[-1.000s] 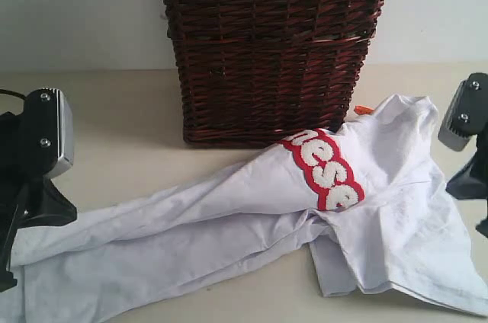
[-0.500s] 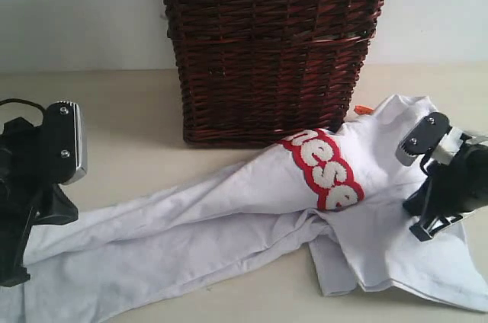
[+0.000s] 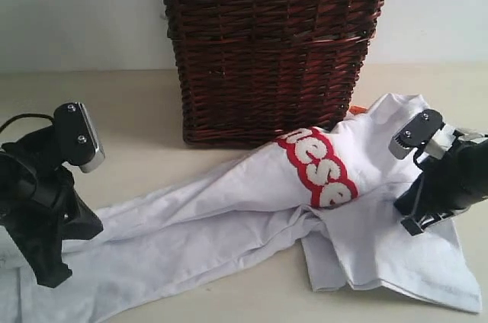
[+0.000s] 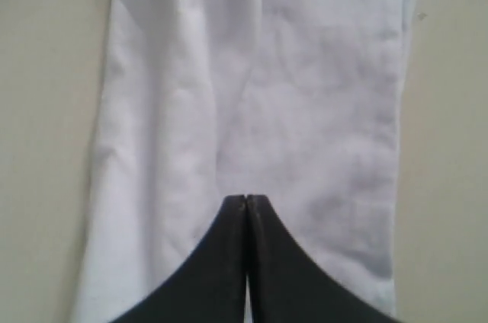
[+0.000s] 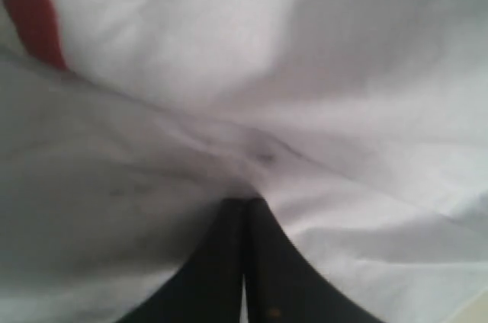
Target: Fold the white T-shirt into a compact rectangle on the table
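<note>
The white T-shirt (image 3: 229, 224) lies crumpled and stretched out on the table (image 3: 130, 110), running from the lower left up to the right. Its red-outlined letters (image 3: 320, 171) face up near the middle. My left gripper (image 3: 49, 277) is over the shirt's left end. Its jaws are shut, and in the left wrist view the gripper (image 4: 245, 197) hangs above smooth white cloth (image 4: 305, 110) with nothing visible between the tips. My right gripper (image 3: 408, 224) is on the shirt's right part. It is also shut, and its tips (image 5: 244, 201) press into a wrinkle of the cloth (image 5: 305, 71).
A tall dark brown wicker basket (image 3: 274, 49) stands just behind the shirt, touching its upper edge. Bare table shows to the left of the basket and on both sides of the cloth (image 4: 38, 110) under the left gripper.
The left arm has swung right and tilted over the shirt's left end. The right arm came in from the right edge onto the shirt. The lettered part has shifted slightly left.
</note>
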Robot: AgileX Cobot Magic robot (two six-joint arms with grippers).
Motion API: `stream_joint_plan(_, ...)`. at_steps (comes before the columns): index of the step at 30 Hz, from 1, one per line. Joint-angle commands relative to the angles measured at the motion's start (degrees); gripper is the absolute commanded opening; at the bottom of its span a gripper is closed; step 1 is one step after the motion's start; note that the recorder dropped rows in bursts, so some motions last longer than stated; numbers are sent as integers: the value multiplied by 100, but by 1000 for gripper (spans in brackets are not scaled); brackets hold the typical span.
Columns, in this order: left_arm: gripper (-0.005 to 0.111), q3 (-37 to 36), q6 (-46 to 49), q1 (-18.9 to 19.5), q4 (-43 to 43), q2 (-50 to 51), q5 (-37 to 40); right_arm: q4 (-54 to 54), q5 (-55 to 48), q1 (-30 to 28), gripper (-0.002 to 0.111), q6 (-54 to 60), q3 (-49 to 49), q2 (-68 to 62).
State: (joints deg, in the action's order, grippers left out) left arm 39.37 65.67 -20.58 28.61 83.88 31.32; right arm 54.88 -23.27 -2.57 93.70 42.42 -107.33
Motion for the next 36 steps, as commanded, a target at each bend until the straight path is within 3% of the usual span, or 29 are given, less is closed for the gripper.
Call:
stream_joint_plan(1,0,-71,53,-21,364,94,314,-2929,-302,-5,0,-2556,-217,193)
stream_joint_plan(4,0,-71,53,-21,376,106,371,-3930,-482,-5,0,-3320,-217,359)
stream_joint_plan(8,0,-71,345,-21,700,374,371,-5893,-402,-5,0,-5532,-217,358)
stream_joint_plan(12,0,-71,852,-21,1325,605,454,-5828,-32,-5,0,-5533,-217,358)
stream_joint_plan(17,0,-71,1551,-21,1465,1090,343,-5815,-58,-5,0,-5545,-217,358)
stream_joint_plan(31,0,-71,2425,-7,1474,1965,-2034,-5815,-58,-5,0,-5545,-217,358)
stream_joint_plan(36,0,304,2398,4,1560,2083,-2675,-5815,-95,-5,0,-5545,-217,358)
